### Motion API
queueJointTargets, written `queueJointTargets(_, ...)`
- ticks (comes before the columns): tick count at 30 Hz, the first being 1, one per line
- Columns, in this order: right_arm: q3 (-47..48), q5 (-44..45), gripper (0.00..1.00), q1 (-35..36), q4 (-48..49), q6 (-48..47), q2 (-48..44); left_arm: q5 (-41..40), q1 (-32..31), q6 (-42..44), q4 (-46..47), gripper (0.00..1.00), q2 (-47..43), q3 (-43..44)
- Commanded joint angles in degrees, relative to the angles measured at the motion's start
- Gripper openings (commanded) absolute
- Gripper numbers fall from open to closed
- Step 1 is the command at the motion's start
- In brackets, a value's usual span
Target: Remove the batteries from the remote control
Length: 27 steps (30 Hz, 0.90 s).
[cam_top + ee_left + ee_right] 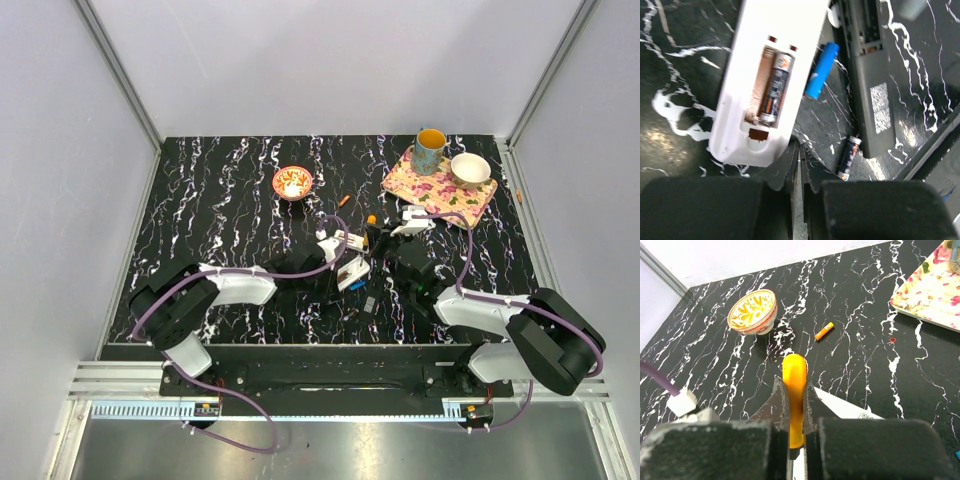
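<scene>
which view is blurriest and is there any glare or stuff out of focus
Left wrist: its own fingers are a soft blur at the bottom, while the battery in the white remote reads sharp. Right wrist: the near fingers are out of focus and the orange object between them is so saturated it looks flat; the bowl is crisp. Top external: evenly lit, no hard shadows.

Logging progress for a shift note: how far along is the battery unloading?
Done: one slot of the white remote is empty, and three cells lie loose, a blue battery and a dark battery beside it and an orange battery near the bowl. In hand: the right fingers clamp the orange handle of a screwdriver. To do: one seated battery is in the compartment.
</scene>
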Motion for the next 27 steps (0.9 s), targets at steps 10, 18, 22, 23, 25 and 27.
queueJointTargets(10, 1.81, -4.28, 0.0, -0.47, 1.33, -0.39, 1.04, -2.34, 10.32, -0.68, 2.84, 0.08, 3.16, 0.29)
queueJointTargets(18, 4.97, -6.13, 0.0, -0.38, 5.02, -0.83, 7.9, 1.96, 11.29, 1.25, 3.19, 0.09, 8.96, 5.74)
queueJointTargets(22, 5.42, -5.26, 0.0, -0.38, 9.15, -0.92, 10.45, 2.93, 11.29, 0.29, 5.21, 0.09, 8.27, 3.11)
queueJointTargets(23, 5.51, -4.9, 0.0, -0.38, 10.72, -0.92, 11.67, 2.84, 11.29, -0.06, 5.91, 0.09, 7.83, 2.32)
queueJointTargets(25, 6.03, -3.5, 0.0, -0.47, 11.53, -0.92, 12.82, 3.02, 11.2, -0.59, 6.44, 0.09, 6.69, 0.39)
queueJointTargets(27, 6.3, -3.23, 0.0, -0.47, 13.28, -0.39, 14.93, 3.63, 11.2, -1.38, 7.23, 0.09, 5.72, -0.76)
